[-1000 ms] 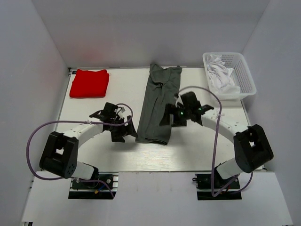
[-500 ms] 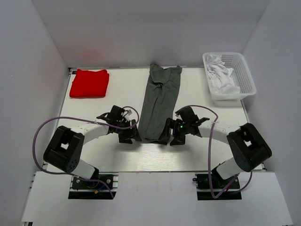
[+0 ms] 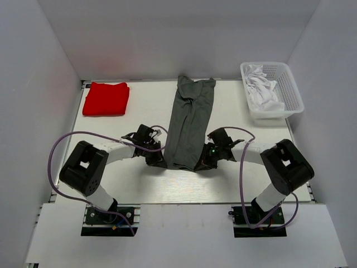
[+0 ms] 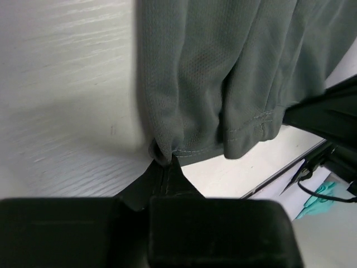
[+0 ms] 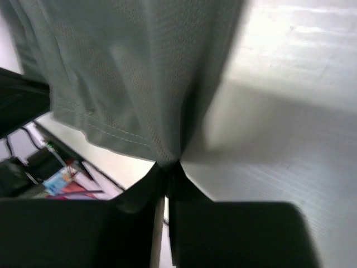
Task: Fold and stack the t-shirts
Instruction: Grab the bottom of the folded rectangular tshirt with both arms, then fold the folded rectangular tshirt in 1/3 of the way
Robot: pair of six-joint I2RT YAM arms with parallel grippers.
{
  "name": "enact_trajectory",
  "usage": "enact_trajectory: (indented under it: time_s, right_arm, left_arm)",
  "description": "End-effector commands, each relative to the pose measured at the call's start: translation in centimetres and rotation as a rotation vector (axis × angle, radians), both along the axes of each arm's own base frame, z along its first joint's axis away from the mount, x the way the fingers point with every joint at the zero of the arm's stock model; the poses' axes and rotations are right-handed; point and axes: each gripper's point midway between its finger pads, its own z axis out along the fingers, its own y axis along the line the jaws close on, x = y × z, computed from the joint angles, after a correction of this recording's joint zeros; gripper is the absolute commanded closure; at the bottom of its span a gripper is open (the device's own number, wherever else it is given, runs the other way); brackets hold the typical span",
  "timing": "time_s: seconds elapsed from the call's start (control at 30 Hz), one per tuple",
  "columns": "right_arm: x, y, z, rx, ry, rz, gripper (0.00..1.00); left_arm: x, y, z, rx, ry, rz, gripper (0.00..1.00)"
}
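A dark grey t-shirt lies as a long narrow strip down the middle of the table, hem towards me. My left gripper is shut on its near left hem corner, where the grey t-shirt bunches between the fingertips of the gripper. My right gripper is shut on the near right hem corner; the grey t-shirt tapers into the pinch of the gripper. A folded red t-shirt rests at the back left.
A white plastic basket holding white cloth stands at the back right. White walls close in the table on three sides. The table's near edge runs just in front of both grippers.
The right arm came toward me along the shirt's side to its near hem; the left arm moved slightly inward. Both grippers went from open to shut on the hem corners.
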Motion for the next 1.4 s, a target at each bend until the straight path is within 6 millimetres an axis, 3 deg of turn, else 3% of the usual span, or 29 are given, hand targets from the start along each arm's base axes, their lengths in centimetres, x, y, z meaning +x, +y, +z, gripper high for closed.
enact_trajectory:
  time_s: [0.0, 0.17, 0.33, 0.4, 0.47, 0.53, 0.6, 0.63, 0.7, 0.77, 0.8, 0.87, 0.9, 0.93, 0.97, 1.0, 1.07, 1.13, 1.17, 1.37]
  right_arm:
    - [0.5, 0.2, -0.5, -0.005, 0.001, 0.001, 1.00]
    - [-0.8, 0.5, 1.4, 0.022, -0.010, 0.069, 1.00]
    - [-3.5, -0.2, 3.1, 0.012, -0.009, 0.148, 1.00]
    - [-3.5, -0.4, 4.1, 0.013, -0.031, 0.151, 1.00]
    - [-2.9, 0.0, 5.1, 0.029, -0.068, 0.157, 1.00]
    - [-1.3, 0.6, 6.3, 0.047, -0.112, 0.145, 1.00]
    - [-0.2, 0.7, 6.0, 0.025, -0.116, 0.135, 1.00]
    - [1.3, 1.4, 7.7, 0.037, -0.151, 0.133, 1.00]
    - [3.6, 1.5, 7.9, -0.001, -0.149, 0.115, 1.00]
    - [6.4, 1.0, 8.8, -0.015, -0.190, 0.074, 1.00]
    - [7.2, 0.9, 8.5, -0.023, -0.187, 0.066, 1.00]
    - [10.2, 0.5, 9.6, -0.021, -0.224, 0.027, 1.00]
    - [10.8, 0.2, 9.7, -0.032, -0.230, 0.022, 1.00]
    - [11.7, -0.3, 9.0, -0.048, -0.216, 0.010, 1.00]
    - [13.6, -0.1, 10.8, -0.029, -0.267, -0.001, 1.00]
    - [13.9, -0.2, 11.0, -0.026, -0.273, 0.012, 1.00]
    - [16.4, -0.2, 11.9, -0.004, -0.298, 0.005, 1.00]
    - [17.6, -0.3, 12.1, 0.014, -0.296, 0.013, 1.00]
    - [18.8, -0.9, 12.3, 0.015, -0.298, -0.005, 1.00]
    - [21.5, -2.3, 11.8, 0.037, -0.273, -0.030, 1.00]
  left_arm:
    - [-0.1, 0.6, -1.2, 0.068, -0.007, -0.010, 1.00]
    - [-1.4, 0.6, 0.5, 0.053, 0.012, -0.029, 1.00]
    - [-4.6, 0.5, 4.5, -0.045, 0.018, -0.087, 1.00]
    - [-4.9, 0.3, 5.4, -0.071, 0.009, -0.097, 1.00]
    - [-3.8, -0.8, 7.3, -0.114, -0.030, -0.110, 1.00]
    - [-1.6, -2.1, 9.0, -0.147, -0.083, -0.104, 1.00]
    - [0.1, -2.6, 9.1, -0.155, -0.078, -0.094, 1.00]
    - [1.4, -3.4, 10.2, -0.169, -0.105, -0.095, 1.00]
    - [4.6, -4.2, 10.9, -0.167, -0.132, -0.046, 1.00]
    - [6.4, -5.3, 11.3, -0.177, -0.144, -0.040, 1.00]
    - [8.4, -5.7, 12.7, -0.182, -0.184, -0.024, 1.00]
    - [10.2, -5.7, 11.2, -0.137, -0.142, 0.003, 1.00]
    - [11.8, -6.3, 12.4, -0.143, -0.178, 0.009, 1.00]
    - [12.8, -6.4, 12.5, -0.146, -0.185, 0.018, 1.00]
    - [14.0, -6.2, 11.6, -0.131, -0.176, 0.036, 1.00]
    - [15.2, -6.8, 12.7, -0.143, -0.199, 0.035, 1.00]
    - [17.2, -6.4, 13.1, -0.144, -0.219, 0.054, 1.00]
    - [19.6, -6.5, 13.5, -0.142, -0.241, 0.074, 1.00]
    - [21.0, -6.2, 14.5, -0.143, -0.266, 0.093, 1.00]
    - [24.8, -5.6, 13.8, -0.152, -0.280, 0.117, 1.00]
